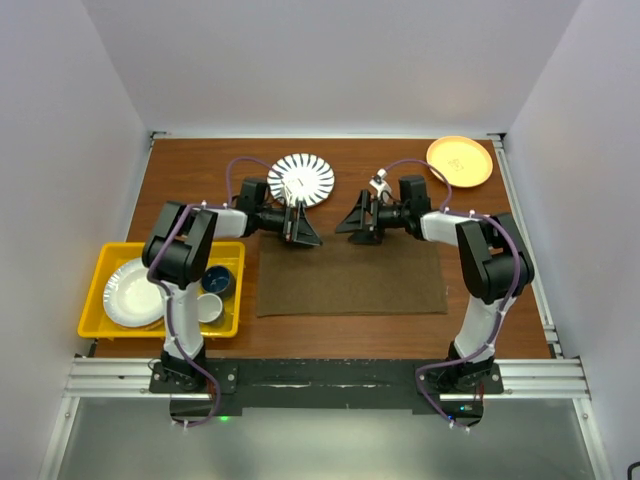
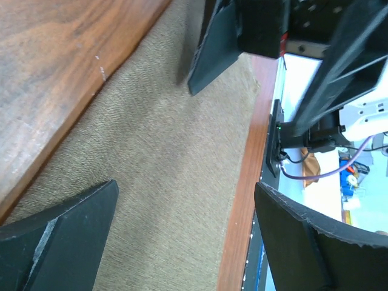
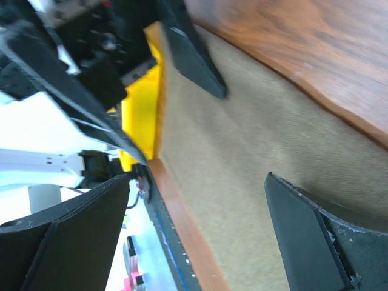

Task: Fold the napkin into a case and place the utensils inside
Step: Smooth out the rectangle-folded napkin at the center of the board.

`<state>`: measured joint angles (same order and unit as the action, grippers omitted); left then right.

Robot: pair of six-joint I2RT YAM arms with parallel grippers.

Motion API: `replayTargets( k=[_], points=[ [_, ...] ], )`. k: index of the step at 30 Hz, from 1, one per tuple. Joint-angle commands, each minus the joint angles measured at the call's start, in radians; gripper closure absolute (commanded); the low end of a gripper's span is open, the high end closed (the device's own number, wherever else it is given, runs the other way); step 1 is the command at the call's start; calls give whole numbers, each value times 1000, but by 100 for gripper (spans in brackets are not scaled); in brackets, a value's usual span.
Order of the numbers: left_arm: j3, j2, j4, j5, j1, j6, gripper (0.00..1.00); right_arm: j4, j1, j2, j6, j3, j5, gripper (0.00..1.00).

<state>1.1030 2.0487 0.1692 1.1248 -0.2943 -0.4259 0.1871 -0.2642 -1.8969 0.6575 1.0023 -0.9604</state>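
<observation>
The olive-brown napkin (image 1: 350,278) lies spread flat as one wide rectangle on the wooden table, near the front edge. My left gripper (image 1: 300,232) hangs over the napkin's far edge towards its left side, open, with only cloth (image 2: 157,151) showing between its fingers (image 2: 73,230). My right gripper (image 1: 357,224) hangs over the same far edge a little right of it, facing the left one, also open and empty above the cloth (image 3: 242,157). The two grippers stand close together without touching. I cannot make out the utensils in any view.
A white plate with dark radial stripes (image 1: 301,180) sits just behind the left gripper. An orange plate (image 1: 459,160) lies at the back right corner. A yellow tray (image 1: 100,290) at the left holds a white plate, a blue bowl and a white cup.
</observation>
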Motion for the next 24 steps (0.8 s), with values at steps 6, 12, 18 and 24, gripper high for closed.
replayTargets(
  k=[6, 12, 18, 24],
  points=[
    [21, -55, 1, -2, 24, 9, 0, -271, -6, 41, -269, 121, 75, 2],
    [50, -12, -75, -51, 26, 71, 0, -255, -4, 44, -265, 13, 115, 2],
    [103, 27, -168, -79, 32, 145, 0, -124, -4, 39, -135, -97, 101, 2],
    [115, 28, -229, -1, 40, 153, 0, -81, -6, 105, -79, -148, 68, 2]
  ],
)
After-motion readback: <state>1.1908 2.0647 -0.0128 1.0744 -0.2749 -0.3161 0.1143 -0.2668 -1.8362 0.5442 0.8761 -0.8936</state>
